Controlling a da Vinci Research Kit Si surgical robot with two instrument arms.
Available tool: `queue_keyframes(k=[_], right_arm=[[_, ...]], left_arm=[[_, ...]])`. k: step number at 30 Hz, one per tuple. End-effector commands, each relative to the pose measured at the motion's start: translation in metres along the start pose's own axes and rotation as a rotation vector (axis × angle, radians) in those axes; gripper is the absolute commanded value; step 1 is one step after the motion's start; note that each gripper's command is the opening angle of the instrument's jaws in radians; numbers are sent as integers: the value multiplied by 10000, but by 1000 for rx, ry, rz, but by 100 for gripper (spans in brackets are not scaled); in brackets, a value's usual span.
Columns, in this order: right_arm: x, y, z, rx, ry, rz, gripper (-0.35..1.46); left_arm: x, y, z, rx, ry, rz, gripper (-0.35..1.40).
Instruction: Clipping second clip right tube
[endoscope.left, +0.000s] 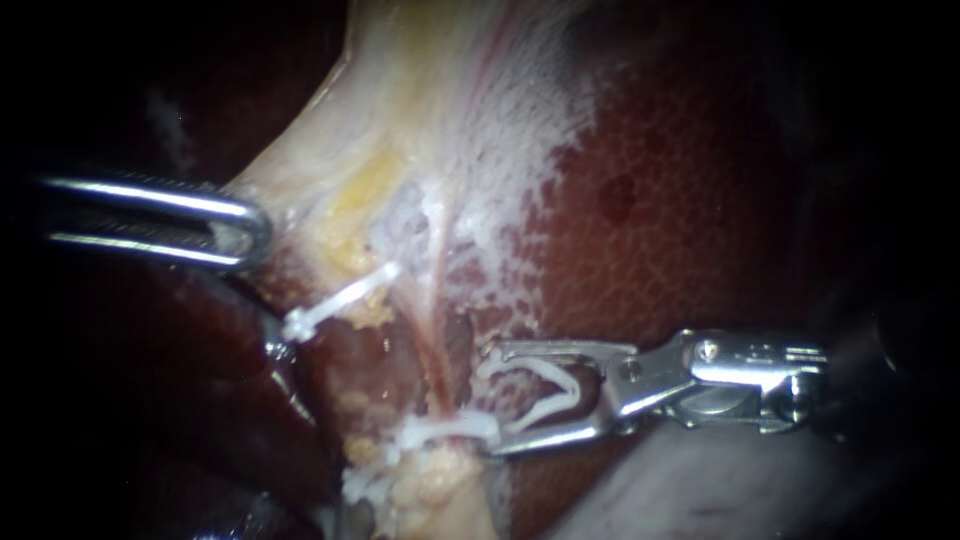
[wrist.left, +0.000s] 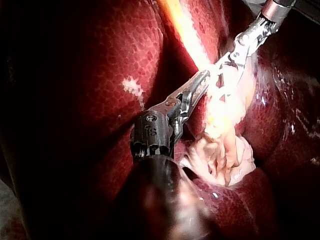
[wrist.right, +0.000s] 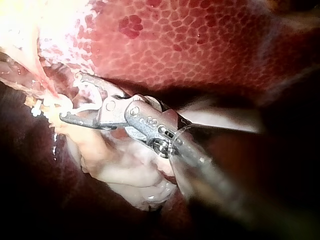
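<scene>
Mottled dark-red liver (endoscope.left: 700, 250) fills the background, with a sheet of pale tissue (endoscope.left: 400, 100), yellow in patches, hanging down across its middle. Two instruments are at work and three white clips can be counted.

The left instrument (endoscope.left: 252, 232) comes in from the side, its pincer pressed together on the edge of the pale tissue. The right instrument (endoscope.left: 490, 398) reaches in low, its pincer spread wide and carrying the open clip (endoscope.left: 565, 392), which touches both halves from inside.

One pink tube (endoscope.left: 432, 340) shows plainly, running down out of the pale tissue. It lies just beyond the tips of the right instrument, not yet between them.

The lower clip (endoscope.left: 445, 430) sits across this tube, and the bottom tip of the right pincer is touching or nearly touching it. The upper clip (endoscope.left: 335, 305) lies apart, tilted across a strand nearer the left instrument; what it holds cannot be made out.

Frayed white strands and lumps of yellow fat (endoscope.left: 430, 485) crowd the tube's lower end. Beyond the liver, everything is dark.
</scene>
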Motion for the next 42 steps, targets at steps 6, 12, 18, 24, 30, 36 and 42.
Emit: queue_keyframes(k=[6,12,18,24,30,36,42], right_arm=[[5,-5,9,16,-4,0,59],[10,-5,18,12,-4,1,59],[13,-3,26,13,-4,2,59],[18,-5,31,19,-2,2,58],[23,-12,33,38,-3,3,56],[26,-16,36,49,-3,6,55],[30,-16,33,52,0,20,52]], left_arm=[[2,4,1,-3,0,2,-35],[7,8,7,-3,0,5,-35],[9,7,11,1,1,6,-35],[10,6,14,2,2,7,-35],[11,7,16,1,1,7,-35],[11,8,18,1,1,7,-35],[11,11,18,2,1,8,-35]])
